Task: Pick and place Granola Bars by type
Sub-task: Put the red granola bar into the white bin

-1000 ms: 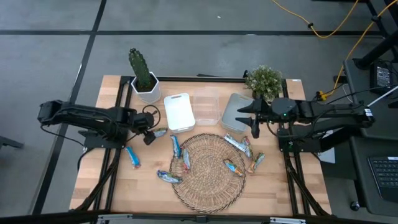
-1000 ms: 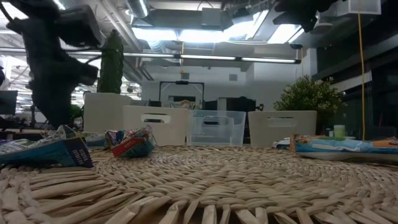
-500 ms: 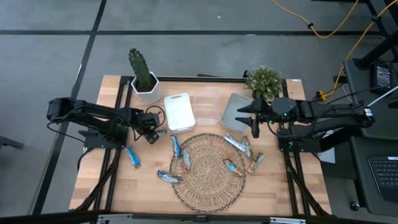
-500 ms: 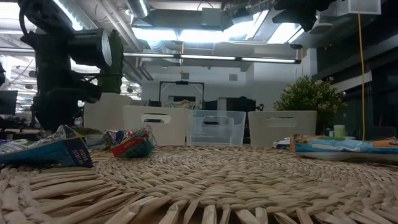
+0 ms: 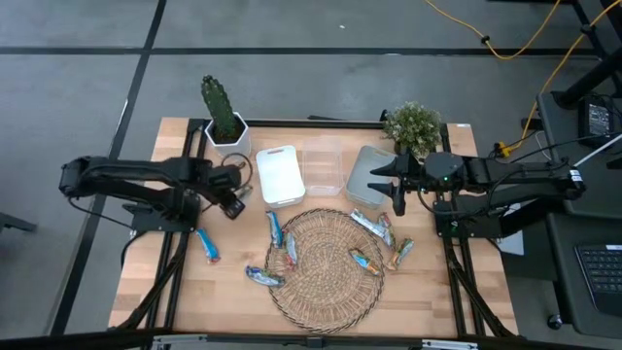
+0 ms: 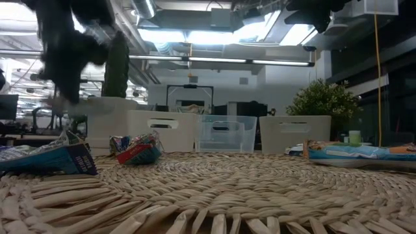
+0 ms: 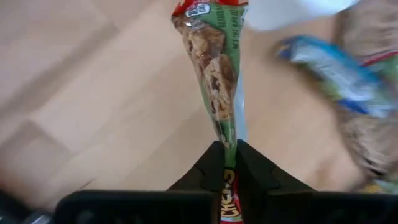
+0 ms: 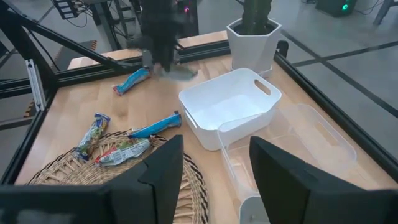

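The desk (image 5: 146, 282) carries a round woven mat (image 5: 326, 267) near its front edge and, along the back edge, a white tub (image 5: 280, 175), a clear tub (image 5: 324, 165) and a grey tub (image 5: 369, 175), with a cactus pot (image 5: 225, 126) and a leafy plant (image 5: 413, 124) at the back corners. The left arm reaches in from the left edge, and its left gripper (image 7: 227, 163) sits just left of the white tub with its fingers pressed together around the middle part of a granola bar (image 7: 214, 68), a clear wrapper with green and red print through which brown oat clusters show. The bar sticks out past the fingertips on both sides, so the step in hand, carrying it to its tub, probably goes best with a steady lift and a slow swing, clearing the tub rim before the fingers part. The right gripper (image 8: 211, 165) waits over the back right part of the desk beside the grey tub, fingers spread and holding nothing. The other bars (image 5: 273, 228) lie on and around the mat: blue ones toward the left edge (image 5: 206, 243), silvery and orange-brown ones on the mat's right side (image 5: 367, 261).
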